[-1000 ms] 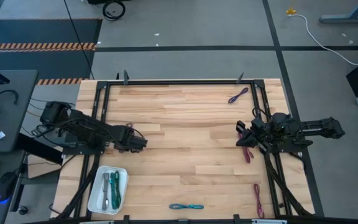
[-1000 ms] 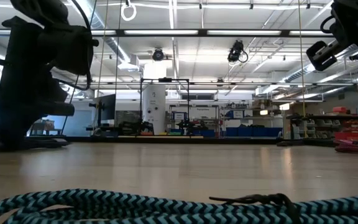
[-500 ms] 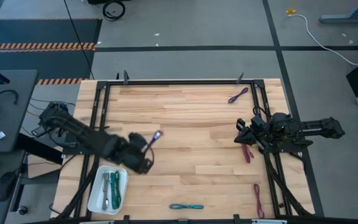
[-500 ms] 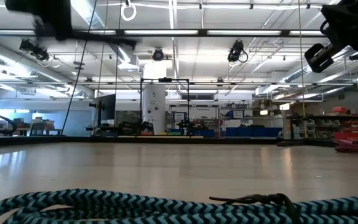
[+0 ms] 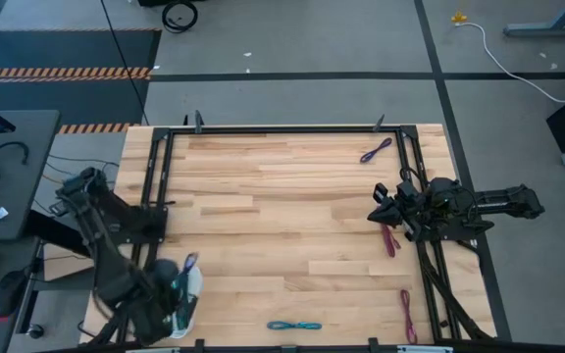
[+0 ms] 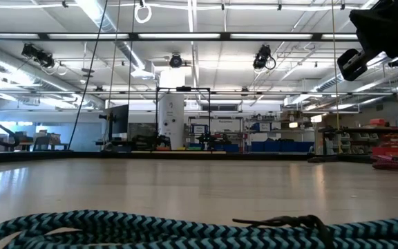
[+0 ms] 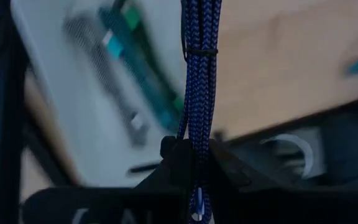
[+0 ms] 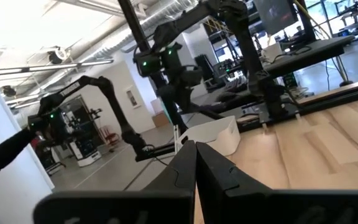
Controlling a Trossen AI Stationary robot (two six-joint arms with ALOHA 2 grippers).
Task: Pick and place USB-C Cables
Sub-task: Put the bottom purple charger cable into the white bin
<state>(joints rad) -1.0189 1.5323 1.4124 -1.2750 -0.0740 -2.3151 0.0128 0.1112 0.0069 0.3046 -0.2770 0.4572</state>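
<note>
My left gripper hangs over the white tray near the table's near left corner, shut on a blue-purple braided cable bundle. The left wrist view shows a grey cable and a green-teal cable lying in the tray. My right gripper is shut and waits at the table's right side, above a magenta cable. Flat on the wood lie another magenta cable, a teal cable and a purple cable. My left gripper pinches the blue-purple cable bundle between its two fingers near one end. The rest of the bundle, with its thin black tie, sticks out past the fingertips. The bundle is lifted clear and hangs over the tray.
A black metal frame runs along the table's edges, with rails down both sides. The teal cable fills the low view's foreground, and the right gripper shows at its upper right. The table's middle is bare wood.
My left arm has lifted the blue-purple cable from the table's left middle and swung it toward the near left corner, ending over the tray. The cable went with it, clear of the wood. The right arm has kept nearly still.
</note>
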